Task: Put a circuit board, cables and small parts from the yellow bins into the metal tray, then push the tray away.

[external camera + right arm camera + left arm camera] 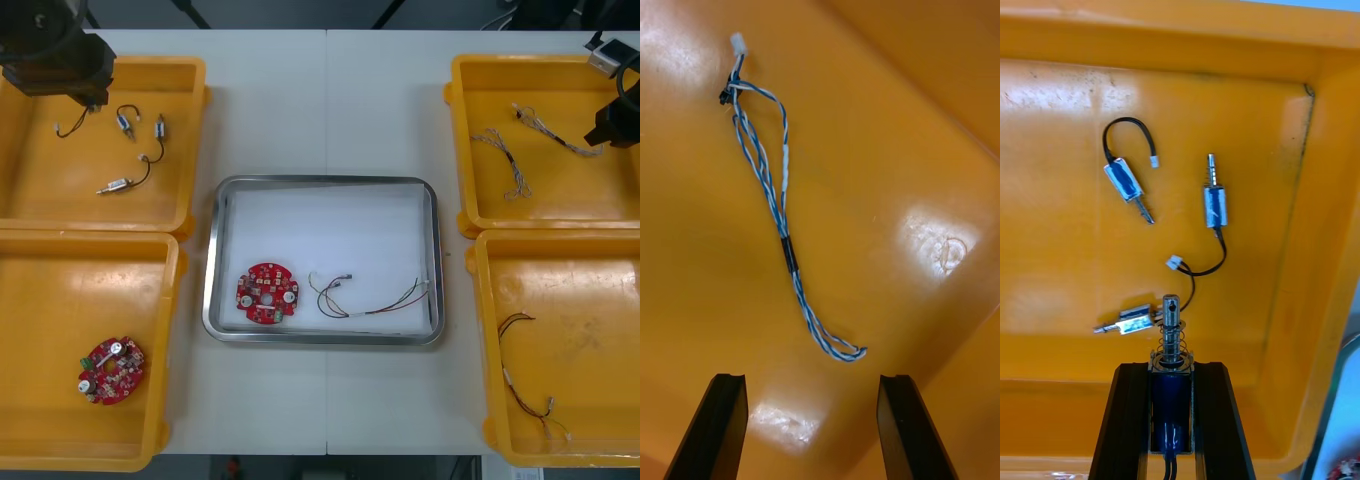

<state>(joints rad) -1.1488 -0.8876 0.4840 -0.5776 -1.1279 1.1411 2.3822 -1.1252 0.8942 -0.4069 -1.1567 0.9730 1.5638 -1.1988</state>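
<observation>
A small part (1172, 341) is held between the narrowly set fingers of the left gripper (1171, 379) over the far left bin (195, 75). It could slip, or its lead could be snagged on the loose parts (1215, 204) close by. The right gripper (811, 386) is spread wide above the twisted cable (784, 225), which is thin enough to be missed. A board (267, 293) lies in the tray (212, 270).

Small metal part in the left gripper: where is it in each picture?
Left wrist view: the small metal part is clamped in the left gripper.
Front view: tucked under the left gripper above the far left yellow bin; its black wire trails out.
Right wrist view: looks elsewhere, at a blue and white cable ahead of the open right gripper.
Shared landmark: the loose part with a looped wire, in the front and left wrist views.
</observation>
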